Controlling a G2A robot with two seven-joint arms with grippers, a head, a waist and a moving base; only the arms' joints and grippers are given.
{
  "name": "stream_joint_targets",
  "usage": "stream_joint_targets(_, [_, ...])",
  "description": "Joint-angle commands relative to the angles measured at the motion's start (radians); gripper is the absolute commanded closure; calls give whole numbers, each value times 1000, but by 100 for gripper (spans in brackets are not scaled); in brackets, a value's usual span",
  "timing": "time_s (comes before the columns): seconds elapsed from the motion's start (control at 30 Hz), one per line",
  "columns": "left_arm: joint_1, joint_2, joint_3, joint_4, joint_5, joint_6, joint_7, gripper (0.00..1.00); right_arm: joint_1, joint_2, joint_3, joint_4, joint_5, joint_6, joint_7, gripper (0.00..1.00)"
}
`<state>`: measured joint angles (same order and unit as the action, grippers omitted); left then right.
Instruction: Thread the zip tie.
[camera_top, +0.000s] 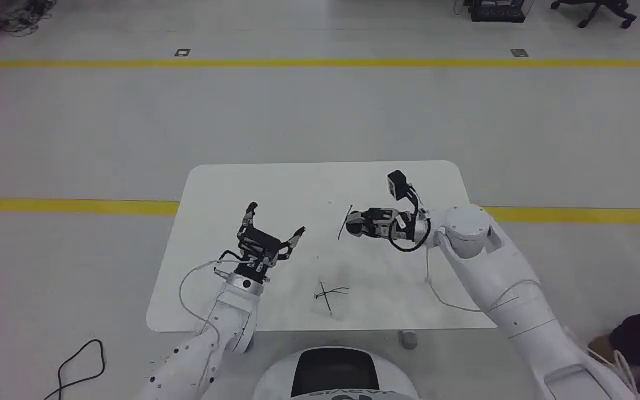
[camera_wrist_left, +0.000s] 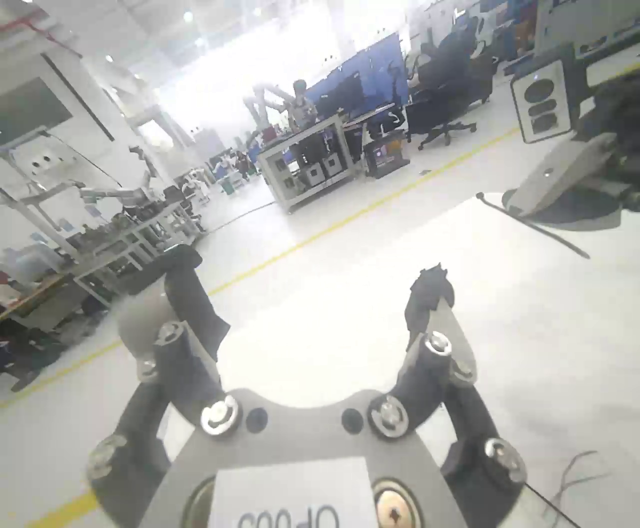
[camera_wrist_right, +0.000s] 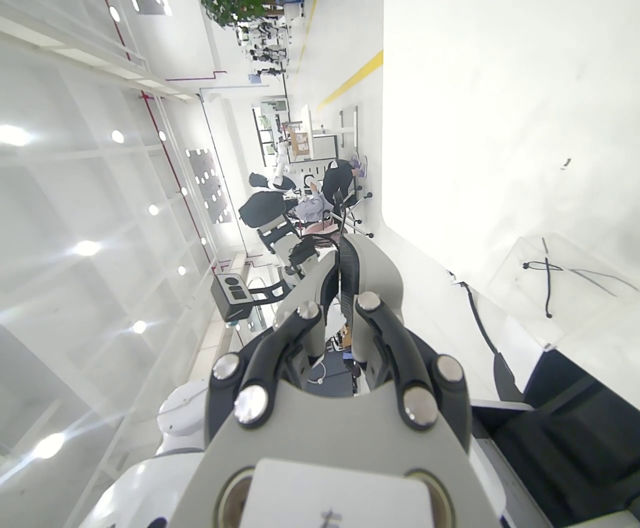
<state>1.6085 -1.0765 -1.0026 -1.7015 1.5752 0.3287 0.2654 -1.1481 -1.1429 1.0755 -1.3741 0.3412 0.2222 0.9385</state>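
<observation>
Zip tie, a thin black strip, is pinched in the right end effector, whose fingers are pressed together on it in the right wrist view. The strip sticks out of the grip on both sides, one end toward the far edge and the other toward the near edge. In the left wrist view the same strip runs as a slanted line with its small head at the far end, lifted off the surface. It hangs over the white worktop a little right of centre. To its left, well apart from it, the left end effector hovers with its two fingers spread wide and nothing between them, as its own wrist view shows. Nearer the front edge, between the two arms, a few loose zip ties lie crossed over one another on the worktop.
</observation>
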Motion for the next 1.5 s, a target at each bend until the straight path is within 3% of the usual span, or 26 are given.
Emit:
stream_joint_targets(0.0, [-69,43,94,56,-5,11,53,0,21,-4,-11,4,20,41,6,100])
stream_joint_targets(0.03, [-87,55,115,70,-5,11,57,0,21,-4,-11,4,20,41,6,100])
stream_joint_targets(0.27, [-88,55,115,71,-5,9,57,0,18,-5,-12,5,20,40,0,100])
stream_joint_targets(0.33, [-110,61,136,86,-5,-17,78,0,8,-6,-15,3,23,50,-32,100])
stream_joint_targets(0.37, [-127,68,154,98,-5,-23,94,0,7,-7,-16,3,27,59,-40,100])
stream_joint_targets(0.5, [-242,116,295,161,-5,11,120,0,21,-12,-27,8,33,101,-75,100])
stream_joint_targets(0.67, [-339,161,428,159,-5,11,116,0,43,-20,-56,13,38,118,-107,100])
stream_joint_targets(0.93, [-342,161,428,160,-5,11,114,0,39,-20,-56,11,37,113,-119,100])
stream_joint_targets(1.03, [-387,171,459,177,-5,11,112,0,26,-22,-68,-19,14,118,-175,100])
stream_joint_targets(1.17, [-473,194,533,188,-5,11,58,0,27,-23,-90,-35,-10,118,-235,100])
stream_joint_targets(1.3, [-569,222,633,176,-5,11,-21,0,35,-21,-115,-41,-14,118,-273,100])
stream_joint_targets(1.47, [-659,247,733,149,-5,11,-93,0,48,-15,-134,-38,7,118,-301,100])
